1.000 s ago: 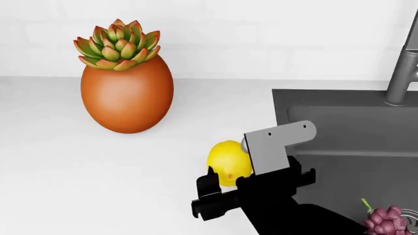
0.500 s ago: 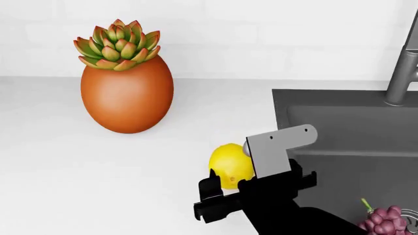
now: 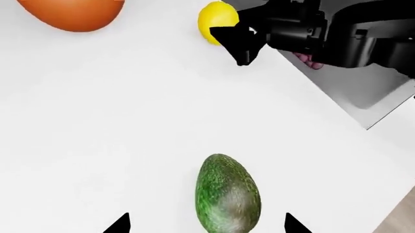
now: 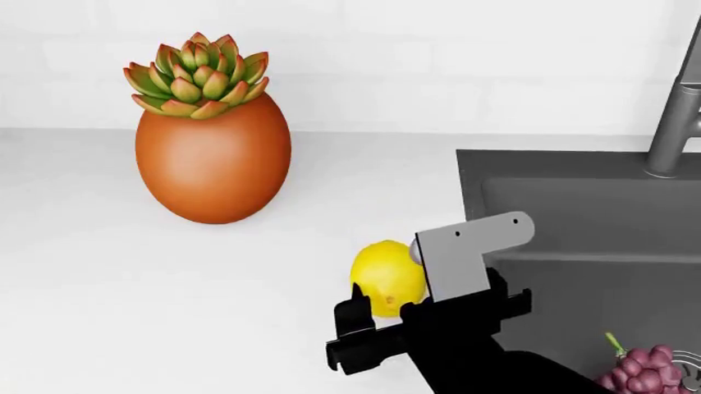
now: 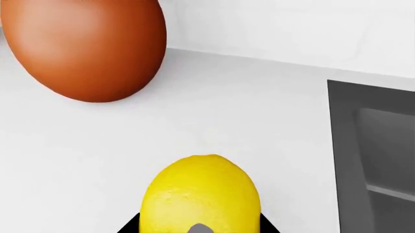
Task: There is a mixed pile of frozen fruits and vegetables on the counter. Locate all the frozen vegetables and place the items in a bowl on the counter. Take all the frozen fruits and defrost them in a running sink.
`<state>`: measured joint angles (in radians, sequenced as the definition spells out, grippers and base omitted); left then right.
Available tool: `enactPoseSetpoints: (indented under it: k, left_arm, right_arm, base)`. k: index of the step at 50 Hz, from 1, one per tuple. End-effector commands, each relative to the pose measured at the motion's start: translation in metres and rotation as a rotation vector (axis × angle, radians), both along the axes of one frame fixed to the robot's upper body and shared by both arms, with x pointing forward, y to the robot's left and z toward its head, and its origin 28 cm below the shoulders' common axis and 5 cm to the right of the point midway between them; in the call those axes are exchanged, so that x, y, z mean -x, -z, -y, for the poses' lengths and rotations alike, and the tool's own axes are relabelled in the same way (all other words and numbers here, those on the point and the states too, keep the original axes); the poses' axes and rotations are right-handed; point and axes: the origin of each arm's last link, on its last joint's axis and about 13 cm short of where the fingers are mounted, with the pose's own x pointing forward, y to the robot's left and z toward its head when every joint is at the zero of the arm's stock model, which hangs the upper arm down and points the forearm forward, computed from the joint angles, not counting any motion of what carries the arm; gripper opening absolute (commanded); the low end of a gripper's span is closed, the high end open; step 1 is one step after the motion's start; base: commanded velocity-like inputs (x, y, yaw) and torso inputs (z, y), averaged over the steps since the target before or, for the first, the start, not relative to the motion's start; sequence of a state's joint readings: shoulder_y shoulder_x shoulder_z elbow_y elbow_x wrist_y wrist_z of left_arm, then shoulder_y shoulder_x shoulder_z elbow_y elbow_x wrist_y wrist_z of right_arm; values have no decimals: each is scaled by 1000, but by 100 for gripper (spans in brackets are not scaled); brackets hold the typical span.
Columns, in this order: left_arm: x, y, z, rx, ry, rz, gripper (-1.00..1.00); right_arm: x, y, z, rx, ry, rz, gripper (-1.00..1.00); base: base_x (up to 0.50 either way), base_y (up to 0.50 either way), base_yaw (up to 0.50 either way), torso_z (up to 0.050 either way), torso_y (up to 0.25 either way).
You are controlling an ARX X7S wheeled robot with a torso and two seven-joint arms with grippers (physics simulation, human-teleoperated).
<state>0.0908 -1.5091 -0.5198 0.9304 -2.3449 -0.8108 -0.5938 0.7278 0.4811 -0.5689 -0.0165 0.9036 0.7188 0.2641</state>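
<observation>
A bumpy green avocado (image 3: 227,194) is lying on the white counter (image 3: 116,121), sitting between the two dark fingertips (image 3: 118,224) of the left claw (image 3: 206,224), whose jaws are standing spread wide apart. Farther off, the black right claw (image 3: 241,41) is reaching beside a yellow lemon (image 3: 217,20). An orange pot (image 3: 71,14) is showing far from the dark sink (image 3: 363,97).

The worktop (image 4: 131,279) was smooth and white, and it ran back to a pale wall. Three things lay on it — an orange egg-shaped pot (image 4: 213,158) with a spiky plant stood at the back, a yellow lemon (image 4: 387,276) sat near the sink's edge, and a bumpy green avocado (image 3: 228,194) lay well apart from both. The dark grey sink (image 4: 592,238) was set into the worktop at the right side.
</observation>
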Motion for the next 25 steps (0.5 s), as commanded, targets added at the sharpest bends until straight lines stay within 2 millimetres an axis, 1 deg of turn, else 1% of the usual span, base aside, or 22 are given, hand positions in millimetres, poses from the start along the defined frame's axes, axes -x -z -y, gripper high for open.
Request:
enactPoseSetpoints:
  k: [1,3,4,5,14,20,22,25]
  left_arm:
    - [-18,24,17,87,20,-111,100]
    - [-27,19,27,26,101,-90,100]
    - [-30,6,30,5,127,18,100]
    - [-32,-2,31,-2,130,83,100]
    - [-38,6,41,-1,176,76,100]
    - [-39,10,40,-10,171,65,100]
    - [-43,14,43,-22,169,61,100]
    - [-42,18,44,-30,172,48,100]
  right_arm:
    - [0,13,1,8,-8,-41,-100]
    - [-1,13,1,8,-7,-42,-100]
    - [0,14,0,9,-9,-43,-100]
    - [0,14,0,9,-9,-43,-100]
    - [1,15,1,6,-6,-46,-100]
    - [1,17,2,4,-3,-49,-100]
    - [1,17,2,2,-4,-49,-100]
    - [2,17,2,1,-3,-48,-100]
  base:
    - [0,0,3,0,0]
    - [0,0,0,0,0]
    - [0,0,0,0,0]
    - [0,0,0,0,0]
    - [0,0,1,0,0]
    - [0,0,1,0,0]
    - [0,0,1,0,0]
    - [0,0,1,0,0]
